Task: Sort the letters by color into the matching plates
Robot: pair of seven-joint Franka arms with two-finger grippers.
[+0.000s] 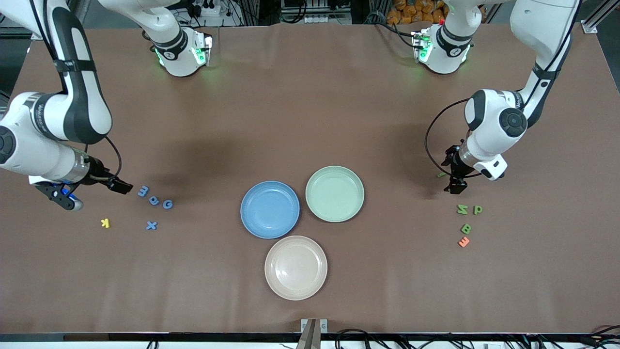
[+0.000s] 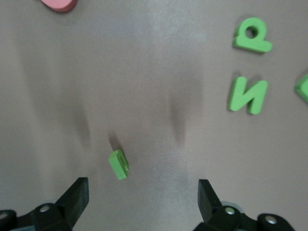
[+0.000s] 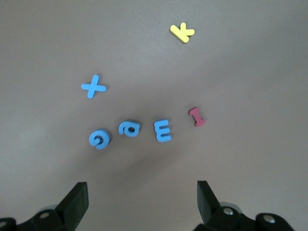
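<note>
Four blue letters lie toward the right arm's end of the table (image 1: 310, 97): E (image 1: 143, 191), a (image 1: 154, 200) and G (image 1: 167, 204) in a slanting row, with X (image 1: 151, 225) nearer the front edge. Four green letters lie toward the left arm's end: Z (image 1: 462, 209) and P (image 1: 478, 210) side by side, B (image 1: 466, 228) nearer the front edge, and a small green piece (image 1: 441, 175) standing on edge apart from them. No letter is in a plate.

The blue plate (image 1: 270, 209) and green plate (image 1: 334, 193) sit side by side mid-table, rims close, both empty. A cream plate (image 1: 296, 267) lies nearer the front edge.

The right gripper (image 1: 115, 179) hangs beside the blue row, fingers spread, holding nothing. The left gripper (image 1: 455, 186) hangs by the small green piece, fingers spread, empty.

A yellow K (image 1: 105, 223) lies near X, a red I (image 3: 197, 116) beside E, and an orange E (image 1: 464, 242) just beside B.
</note>
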